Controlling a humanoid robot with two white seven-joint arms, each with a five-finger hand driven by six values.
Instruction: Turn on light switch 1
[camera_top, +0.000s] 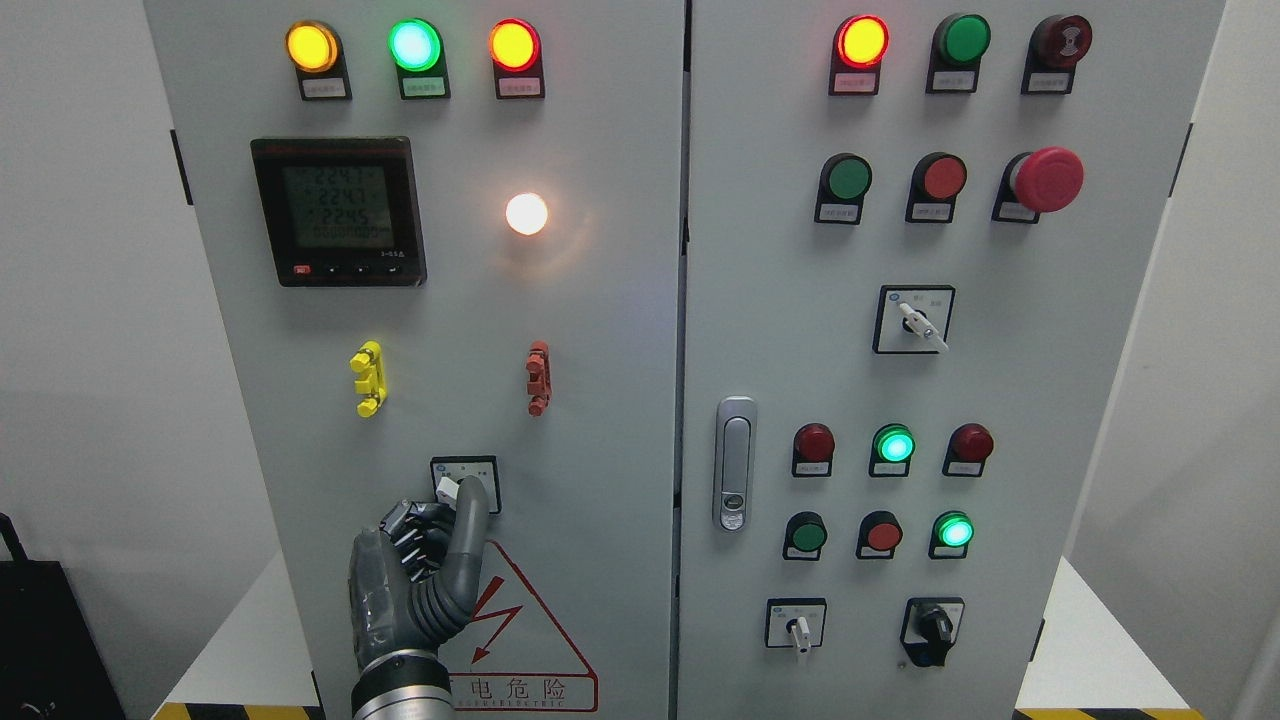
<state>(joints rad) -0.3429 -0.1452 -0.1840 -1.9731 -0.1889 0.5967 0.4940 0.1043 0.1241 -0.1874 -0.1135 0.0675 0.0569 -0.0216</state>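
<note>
1. The left hand rises from the bottom edge against the left cabinet door. Its dark, ribbed fingers are pinched on the rotary light switch.
2. The switch sits low on that door. Its white knob is tilted, its long axis pointing up-left, just above the knuckles.
3. Higher to the right, a round white lamp glows on the smooth grey metal.

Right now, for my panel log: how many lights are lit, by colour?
Green lights: 3
Red lights: 2
Yellow light: 1
White light: 1
Total: 7
</note>
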